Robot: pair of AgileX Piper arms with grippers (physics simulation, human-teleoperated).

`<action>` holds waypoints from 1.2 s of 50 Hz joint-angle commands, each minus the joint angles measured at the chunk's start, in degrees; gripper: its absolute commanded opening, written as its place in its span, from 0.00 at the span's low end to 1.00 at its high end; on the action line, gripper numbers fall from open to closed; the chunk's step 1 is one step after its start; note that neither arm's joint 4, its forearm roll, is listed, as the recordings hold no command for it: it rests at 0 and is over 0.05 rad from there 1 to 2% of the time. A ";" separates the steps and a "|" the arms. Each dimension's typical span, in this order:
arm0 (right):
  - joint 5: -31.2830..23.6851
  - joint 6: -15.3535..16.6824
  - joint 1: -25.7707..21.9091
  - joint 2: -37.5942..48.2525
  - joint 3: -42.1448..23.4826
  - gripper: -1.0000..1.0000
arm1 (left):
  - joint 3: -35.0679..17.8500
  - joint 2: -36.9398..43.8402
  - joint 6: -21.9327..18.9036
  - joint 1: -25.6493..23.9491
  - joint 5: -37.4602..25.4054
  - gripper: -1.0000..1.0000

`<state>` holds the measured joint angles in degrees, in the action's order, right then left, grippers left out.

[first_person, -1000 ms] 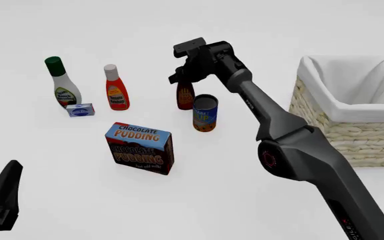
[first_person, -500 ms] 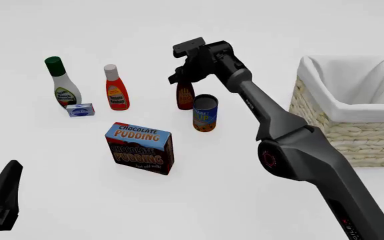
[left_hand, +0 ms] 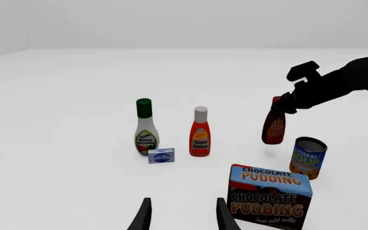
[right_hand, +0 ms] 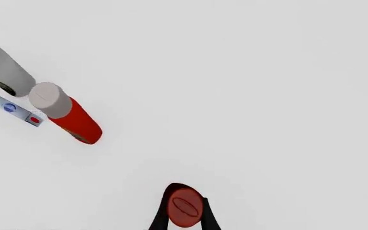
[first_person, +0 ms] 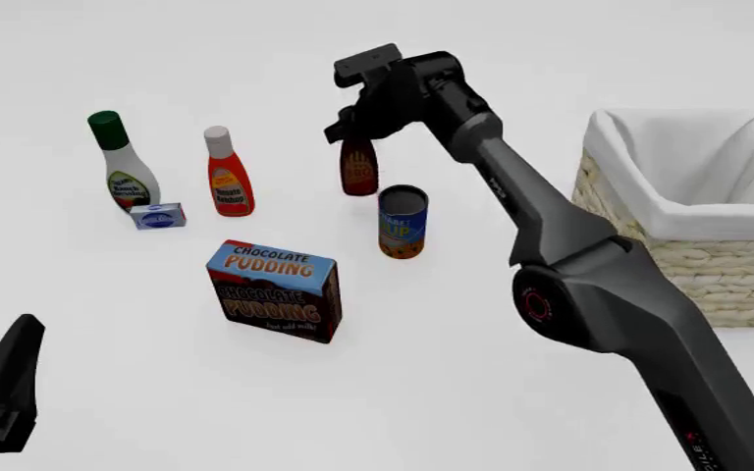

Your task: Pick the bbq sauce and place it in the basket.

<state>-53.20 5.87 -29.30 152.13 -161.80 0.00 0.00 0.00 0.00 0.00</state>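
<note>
Toward the desk's right edge sits your basket, while your right gripper clamps the upright bbq sauce.

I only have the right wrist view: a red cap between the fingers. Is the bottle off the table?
Observer: Yes, the bbq sauce hangs from the right gripper, clear of the table.
Operator: Where is the basket?
Observer: The basket stands to the arm's right; a soup can stands beside the bottle on that side.
Operator: Left arm?
Observer: The left gripper is open, holding nothing.
</note>
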 commanded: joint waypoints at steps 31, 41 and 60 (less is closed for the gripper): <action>-3.24 1.49 -1.24 -10.61 -0.28 0.00 | 0.00 0.00 0.00 0.00 0.00 1.00; -4.51 2.17 -0.93 -13.08 -0.25 0.00 | 0.00 0.00 0.00 0.00 0.00 1.00; -6.59 3.36 0.65 -17.38 -0.38 0.00 | 0.00 0.00 0.00 0.00 0.00 1.00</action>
<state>-58.91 9.36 -29.51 137.33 -161.83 0.00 0.00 0.00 0.00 0.00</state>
